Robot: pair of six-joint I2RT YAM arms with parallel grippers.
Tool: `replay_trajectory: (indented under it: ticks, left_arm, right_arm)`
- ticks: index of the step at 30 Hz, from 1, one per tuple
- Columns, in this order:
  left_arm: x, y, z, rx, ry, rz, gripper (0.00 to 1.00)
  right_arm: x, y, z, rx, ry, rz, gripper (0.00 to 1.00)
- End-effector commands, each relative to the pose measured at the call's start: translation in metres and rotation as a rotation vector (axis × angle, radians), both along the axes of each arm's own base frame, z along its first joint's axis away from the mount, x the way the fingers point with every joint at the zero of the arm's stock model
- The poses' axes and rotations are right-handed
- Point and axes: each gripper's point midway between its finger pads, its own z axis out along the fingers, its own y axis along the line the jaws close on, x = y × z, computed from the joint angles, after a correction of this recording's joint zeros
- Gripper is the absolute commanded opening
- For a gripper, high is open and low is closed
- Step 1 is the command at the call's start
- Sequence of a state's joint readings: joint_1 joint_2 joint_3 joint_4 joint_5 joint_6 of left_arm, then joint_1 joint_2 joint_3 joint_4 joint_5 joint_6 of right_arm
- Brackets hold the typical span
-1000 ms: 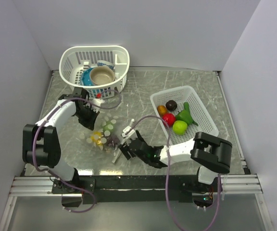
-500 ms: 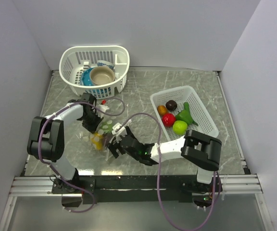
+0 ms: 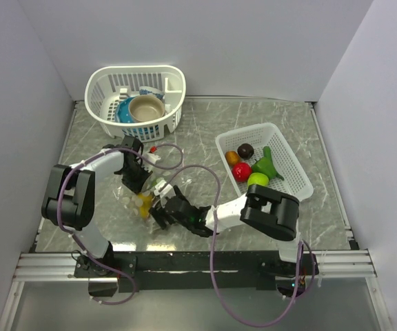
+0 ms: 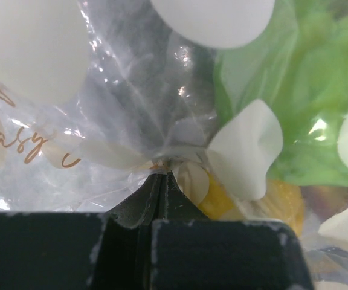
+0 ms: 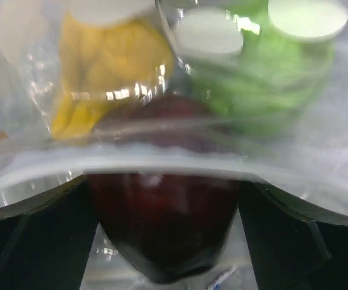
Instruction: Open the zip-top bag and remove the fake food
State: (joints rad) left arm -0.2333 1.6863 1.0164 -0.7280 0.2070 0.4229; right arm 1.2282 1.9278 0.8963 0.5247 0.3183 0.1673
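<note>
1. At the back left, a white basket [image 3: 135, 69] holds bowls. It sits well apart from the work and seems to play no part in it.
2. The left pincer [image 4: 162, 172] is pressed together on a fold of the bag [image 4: 132, 109], bunching the dotted plastic. I take it this anchors the floppy bag so it cannot slide or follow the other arm.
3. The bag lies on the table between the two arms, near the front edge. A green piece [image 4: 307, 90] and a yellow piece [image 4: 222, 199] show through it.
4. The right pincer [image 5: 165, 254] stands wide apart at the zip-strip end, one finger on either side of a maroon piece [image 5: 162, 223]. It looks lined up to close on that piece and draw it out. I cannot tell whether the piece is already clear of the bag's mouth.
5. To the right, a white tray [image 3: 296, 157] holds a red piece [image 3: 242, 171] and a lime piece [image 3: 258, 181] among others. It appears to be where the emptied food goes.
</note>
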Motion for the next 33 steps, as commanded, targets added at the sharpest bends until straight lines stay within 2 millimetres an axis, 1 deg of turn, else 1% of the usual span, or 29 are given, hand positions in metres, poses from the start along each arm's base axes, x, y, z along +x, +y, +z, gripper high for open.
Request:
replay_trajectory:
  ticks: [1,2,3,4,5,6,7,8,10,11,13,14,15,16,17,18,19,20,21,22,23,24,26,27,28,29,30,32,33]
  left_arm:
    - [-0.003,0.001,-0.003,0.006,-0.001,0.004,0.01]
    - [-0.001,0.001,-0.003,0.006,-0.003,0.004,0.01]
    - [0.001,0.0,-0.003,0.005,-0.007,0.005,0.01]
    - [0.001,0.001,-0.005,0.006,-0.001,0.007,0.01]
    - [0.003,0.0,-0.004,0.003,-0.003,0.005,0.01]
    - [0.005,-0.001,-0.004,0.0,-0.004,0.006,0.01]
    - [0.007,-0.001,-0.004,-0.005,-0.005,0.007,0.01]
    - [0.011,-0.001,-0.002,-0.01,-0.013,0.009,0.01]
    - [0.016,0.0,-0.001,-0.012,-0.018,0.016,0.01]
    - [0.019,0.001,0.0,-0.01,-0.025,0.02,0.01]
    - [0.024,0.004,0.002,-0.01,-0.033,0.03,0.01]
    - [0.026,0.004,0.003,-0.012,-0.038,0.03,0.01]
    - [0.026,0.005,0.003,-0.013,-0.037,0.029,0.01]
    - [0.026,0.005,0.002,-0.012,-0.034,0.031,0.01]
    - [0.025,0.003,0.002,-0.021,-0.03,0.028,0.01]
    - [0.024,0.003,0.001,-0.023,-0.027,0.029,0.01]
    - [0.023,0.002,0.002,-0.029,-0.024,0.026,0.01]
    - [0.02,0.001,0.001,-0.038,-0.015,0.026,0.01]
    - [0.02,0.001,0.001,-0.038,-0.017,0.026,0.01]
    - [0.019,0.001,0.002,-0.041,-0.021,0.027,0.01]
    - [0.016,0.001,0.001,-0.042,-0.015,0.023,0.01]
    - [0.015,0.001,0.001,-0.043,-0.017,0.019,0.01]
    - [0.013,0.0,0.003,-0.048,-0.016,0.018,0.01]
    - [0.013,0.001,0.003,-0.05,-0.017,0.019,0.01]
    - [0.012,0.0,0.004,-0.051,-0.019,0.017,0.01]
    - [0.011,-0.001,0.004,-0.055,-0.015,0.016,0.01]
    - [0.011,-0.001,0.005,-0.063,-0.013,0.016,0.01]
    - [0.011,-0.004,0.007,-0.073,-0.013,0.011,0.01]
    - [0.011,-0.004,0.007,-0.072,-0.016,0.013,0.01]
  right_arm:
    - [-0.004,-0.008,0.007,0.03,0.014,-0.029,0.69]
    - [-0.002,-0.01,0.019,0.051,0.003,-0.04,0.61]
    - [-0.001,-0.015,0.021,0.045,-0.002,-0.052,0.43]
    - [0.0,-0.023,0.023,0.029,-0.007,-0.069,0.33]
    - [0.004,-0.027,0.042,0.055,-0.028,-0.097,0.23]
    - [0.003,-0.034,0.046,0.053,-0.036,-0.111,0.11]
    - [0.003,-0.041,0.052,0.056,-0.048,-0.121,0.1]
    - [0.007,-0.049,0.074,0.091,-0.079,-0.154,0.11]
    - [0.007,-0.07,0.08,0.075,-0.095,-0.188,0.13]
    - [0.012,-0.081,0.099,0.112,-0.117,-0.225,0.14]
    - [0.016,-0.107,0.1,0.086,-0.131,-0.282,0.13]
    - [0.027,-0.122,0.113,0.11,-0.148,-0.34,0.11]
    - [0.037,-0.14,0.116,0.101,-0.167,-0.415,0.05]
    - [0.043,-0.153,0.117,0.095,-0.163,-0.463,0.0]
    - [0.064,-0.179,0.125,0.113,-0.172,-0.566,0.0]
    - [0.074,-0.197,0.13,0.12,-0.183,-0.65,0.0]
    - [0.084,-0.216,0.128,0.127,-0.169,-0.731,0.0]
    - [0.092,-0.233,0.134,0.148,-0.173,-0.81,0.0]
    - [0.109,-0.262,0.141,0.166,-0.178,-0.925,0.0]
    - [0.114,-0.274,0.14,0.179,-0.163,-0.973,0.0]
    - [0.122,-0.28,0.145,0.195,-0.153,-0.992,0.0]
    - [0.134,-0.298,0.144,0.187,-0.14,-1.032,0.17]
    - [0.142,-0.298,0.129,0.126,-0.089,-1.011,0.56]
    - [0.149,-0.298,0.135,0.123,-0.091,-1.022,0.82]
    - [0.151,-0.303,0.124,0.082,-0.067,-1.042,0.96]
    - [0.155,-0.301,0.129,0.085,-0.071,-1.044,1.0]
    - [0.157,-0.301,0.131,0.088,-0.072,-1.045,1.0]
    - [0.152,-0.291,0.13,0.081,-0.058,-0.998,1.0]
    - [0.151,-0.283,0.136,0.077,-0.087,-0.95,1.0]
